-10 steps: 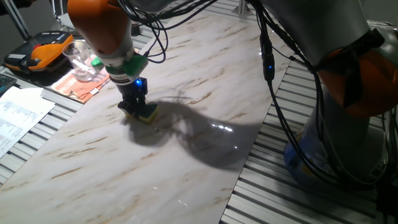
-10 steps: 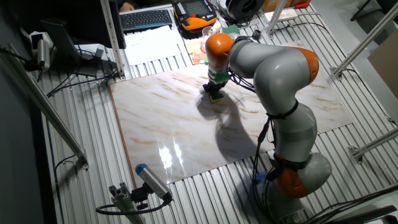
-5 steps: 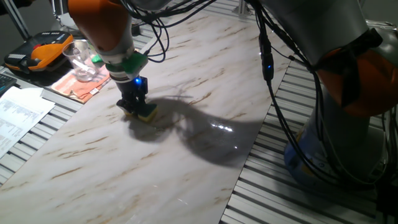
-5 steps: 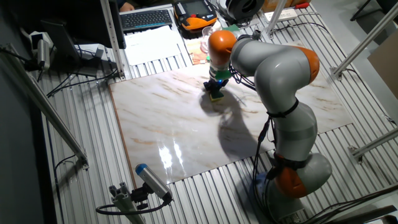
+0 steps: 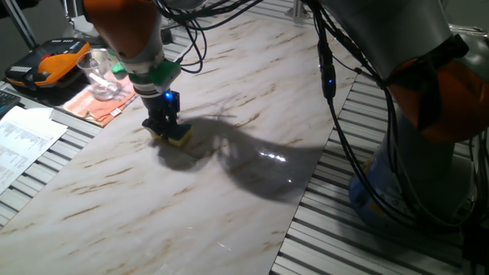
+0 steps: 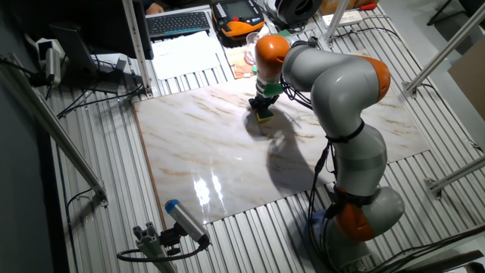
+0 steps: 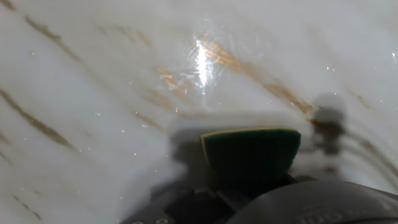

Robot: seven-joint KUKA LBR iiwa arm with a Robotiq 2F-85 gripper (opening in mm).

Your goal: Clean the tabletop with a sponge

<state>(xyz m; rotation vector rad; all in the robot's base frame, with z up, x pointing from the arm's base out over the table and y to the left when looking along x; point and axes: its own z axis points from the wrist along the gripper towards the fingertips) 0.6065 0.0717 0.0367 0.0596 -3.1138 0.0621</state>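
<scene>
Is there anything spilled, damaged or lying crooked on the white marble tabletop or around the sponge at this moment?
Nothing stands out. The gripper is shut on the small green-and-yellow sponge, which sits flat on the glossy white marble-look tabletop. No spill or damage shows on the slab; the bright patches are only glare. The clear plastic cup beside the slab stands upright.

A clear glass (image 5: 97, 70) stands on an orange cloth (image 5: 93, 105) beside a black-and-orange case (image 5: 47, 67), with printed papers (image 5: 23, 141) and a keyboard (image 6: 178, 23) nearby.
</scene>
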